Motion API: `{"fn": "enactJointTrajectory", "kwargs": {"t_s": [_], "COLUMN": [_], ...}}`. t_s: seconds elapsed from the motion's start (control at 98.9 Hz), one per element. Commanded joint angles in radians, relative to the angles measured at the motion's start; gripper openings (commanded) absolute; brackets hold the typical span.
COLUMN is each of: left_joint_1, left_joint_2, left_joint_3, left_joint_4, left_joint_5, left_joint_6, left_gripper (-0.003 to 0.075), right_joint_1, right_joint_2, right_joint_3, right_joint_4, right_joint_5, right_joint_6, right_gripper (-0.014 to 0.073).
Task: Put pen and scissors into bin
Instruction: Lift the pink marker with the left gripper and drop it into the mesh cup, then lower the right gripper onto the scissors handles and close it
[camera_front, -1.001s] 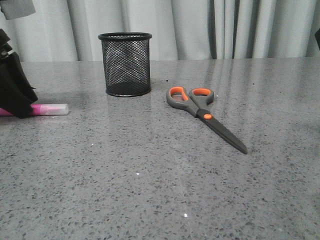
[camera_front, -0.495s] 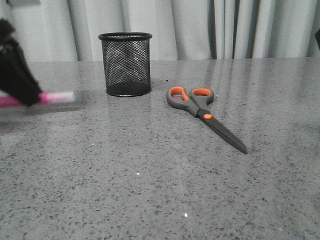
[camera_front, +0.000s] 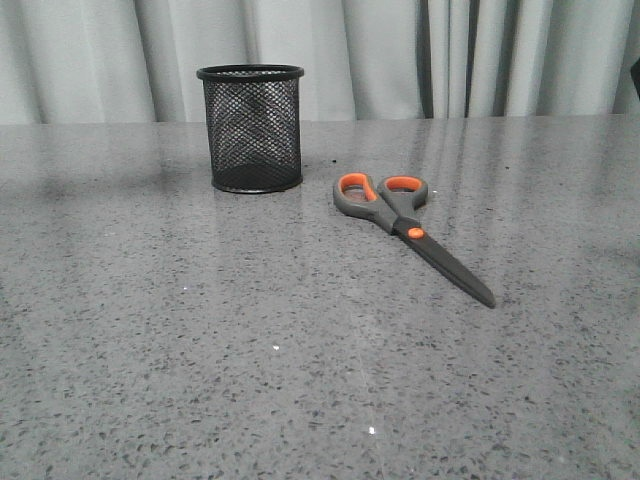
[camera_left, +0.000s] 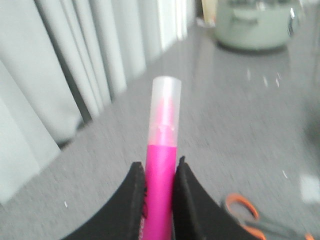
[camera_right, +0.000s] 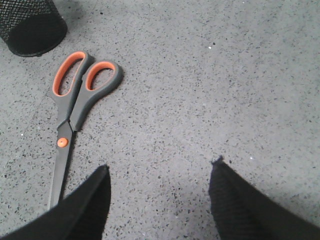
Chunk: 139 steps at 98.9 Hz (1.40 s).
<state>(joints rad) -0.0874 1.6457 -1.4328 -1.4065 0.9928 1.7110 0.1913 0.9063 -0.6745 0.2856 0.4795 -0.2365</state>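
The black wire-mesh bin (camera_front: 251, 128) stands upright at the back left of the table. The scissors (camera_front: 405, 227) lie flat to its right, handles toward the bin, blades pointing to the front right; they also show in the right wrist view (camera_right: 72, 112). My left gripper (camera_left: 160, 167) is shut on the pink pen (camera_left: 162, 165), whose whitish cap sticks out past the fingers; both are out of the front view. My right gripper (camera_right: 160, 167) is open and empty above bare table, beside the scissors' blades. The bin's base shows in the right wrist view (camera_right: 31, 25).
The table is grey speckled stone (camera_front: 300, 350). Grey curtains (camera_front: 400, 55) hang behind its far edge. A pale green rounded object (camera_left: 252, 25) shows blurred at the far end in the left wrist view.
The left gripper lifted the pink pen off the table at the left edge and moved out of the front view. The scissors and bin have not moved.
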Motion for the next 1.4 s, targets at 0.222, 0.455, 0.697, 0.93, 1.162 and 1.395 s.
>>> {"fn": "enactJointTrajectory", "kwargs": {"t_s": [0.222,0.455,0.697,0.93,1.162,1.395], "left_joint_1": [-0.137,-0.152,-0.152,-0.152,-0.092,-0.011], "left_joint_2": [0.082,0.15,0.153,0.153,0.074,-0.088], "left_joint_3": [-0.031,-0.031,-0.031,-0.031,-0.031,-0.029], "left_joint_4": [-0.187,-0.198,-0.194,-0.2,-0.159,0.03], "left_joint_5": [-0.145,-0.166,-0.166,-0.166,-0.124,-0.097], "left_joint_6": [0.041,0.041,0.041,0.041,0.041,-0.063], "left_gripper": [-0.0019,-0.0018,0.007,0.039,0.0192,-0.002], "right_joint_1": [-0.005,-0.005,-0.005,-0.005,-0.005,-0.001], "right_joint_2": [-0.004,-0.004,-0.002,-0.002,-0.002,-0.002], "right_joint_3": [-0.034,-0.034,-0.034,-0.034,-0.034,-0.034], "right_joint_4": [-0.003,-0.003,-0.003,-0.003,-0.003,0.006], "right_joint_5": [-0.059,-0.056,-0.058,-0.058,-0.056,-0.043], "right_joint_6": [-0.008,-0.008,-0.008,-0.008,-0.008,-0.008], "right_gripper": [0.0391,0.0391,0.0391,0.0391,0.0391,0.0391]}}
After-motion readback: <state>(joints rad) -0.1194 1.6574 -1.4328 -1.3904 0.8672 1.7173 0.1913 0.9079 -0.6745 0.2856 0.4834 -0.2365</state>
